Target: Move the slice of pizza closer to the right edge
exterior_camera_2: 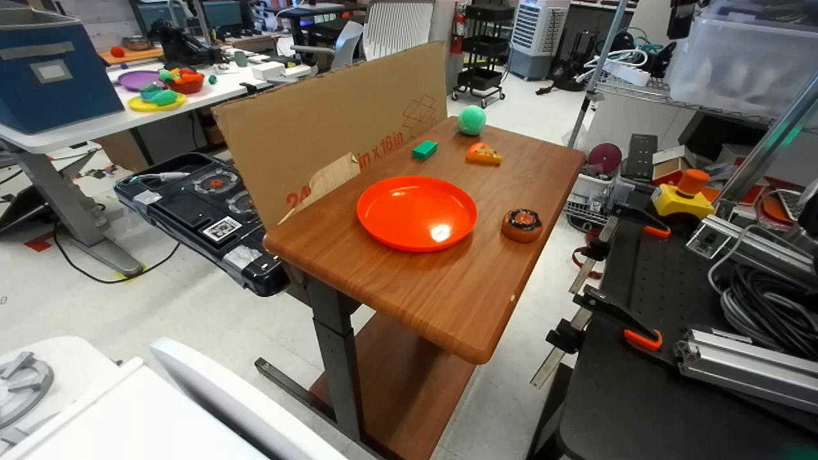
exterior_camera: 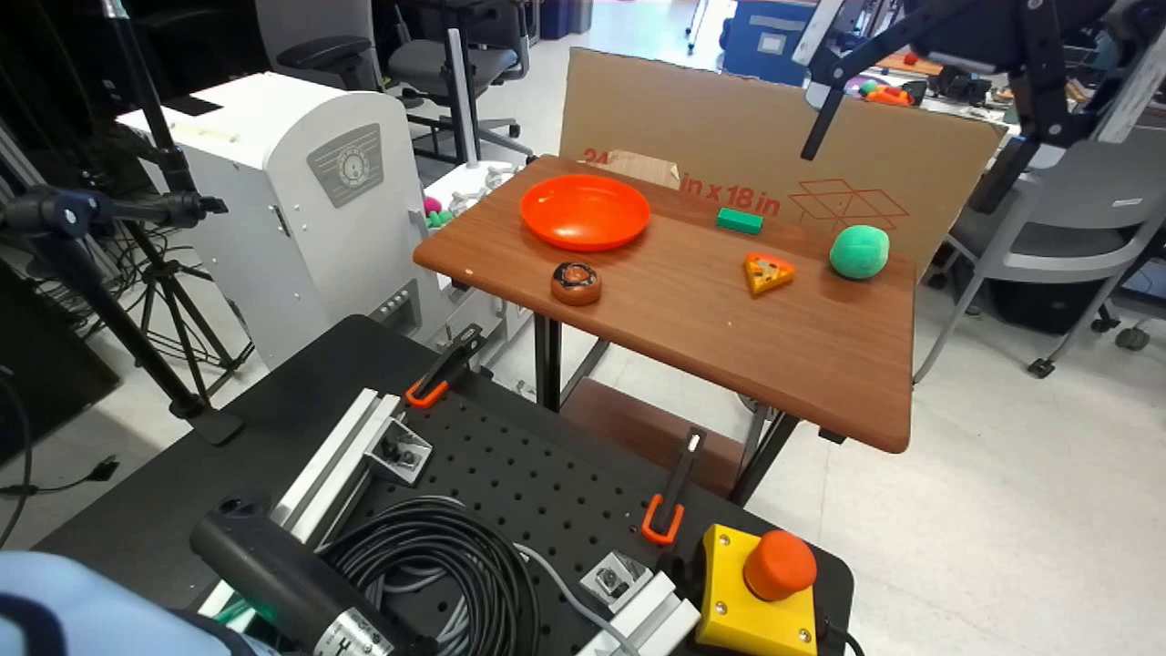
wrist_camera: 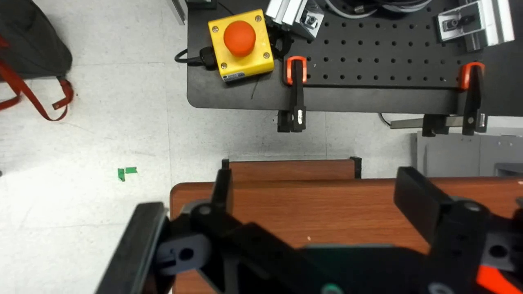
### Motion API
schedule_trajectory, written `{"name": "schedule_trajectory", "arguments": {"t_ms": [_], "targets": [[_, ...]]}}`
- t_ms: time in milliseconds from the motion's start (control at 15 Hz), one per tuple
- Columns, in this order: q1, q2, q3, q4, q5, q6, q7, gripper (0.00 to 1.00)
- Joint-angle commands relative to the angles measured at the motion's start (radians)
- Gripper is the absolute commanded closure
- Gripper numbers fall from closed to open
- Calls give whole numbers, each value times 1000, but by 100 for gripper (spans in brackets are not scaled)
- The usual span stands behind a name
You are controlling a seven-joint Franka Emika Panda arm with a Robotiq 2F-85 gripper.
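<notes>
In an exterior view, the slice of pizza (exterior_camera: 767,272) lies on the reddish-brown tabletop (exterior_camera: 774,355), near the green block (exterior_camera: 739,220) and the green ball (exterior_camera: 859,251) but touching neither, and it is apart from the right edge (exterior_camera: 909,364). The orange plate (exterior_camera: 585,212) and a small brown round object (exterior_camera: 576,283) are toward the opposite end; the dark pattern on this object is hard to make out. The gripper (exterior_camera: 895,179) is high at the upper right, with its body cut off by the frame; its two fingers (exterior_camera: 823,125) are spread widely, and they hold nothing. Behind the tabletop stands a cardboard panel (exterior_camera: 710,128), whose printing is partly covered by a lighter flap (exterior_camera: 642,169). In an exterior view, the slice of pizza (exterior_camera_2: 483,155) is seen on the far half of the tabletop, beyond the orange plate, on which a reflection makes a white spot; a black case (exterior_camera_2: 179,211) is partly hidden behind the cardboard panel. In the wrist view, the fingers (wrist_camera: 421,202) stand wide apart over the tabletop, but the dark body of the gripper covers much of the wood, so I cannot tell there the place of the slice. A red-orange patch (wrist_camera: 496,279) in the lower right corner is blurred and cut off, too little to name.
</notes>
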Motion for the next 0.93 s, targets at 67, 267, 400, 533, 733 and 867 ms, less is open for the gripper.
{"name": "schedule_trajectory", "arguments": {"t_ms": [67,267,400,533,733,867], "targets": [[5,172,35,134,151,84,-29,0],[3,291,78,200,209,187,-9,0],[0,374,108,233,206,284,21,0],[-1,463,128,281,188,361,74,0],[3,588,146,364,156,404,147,0],[4,648,155,407,143,410,168,0]]}}
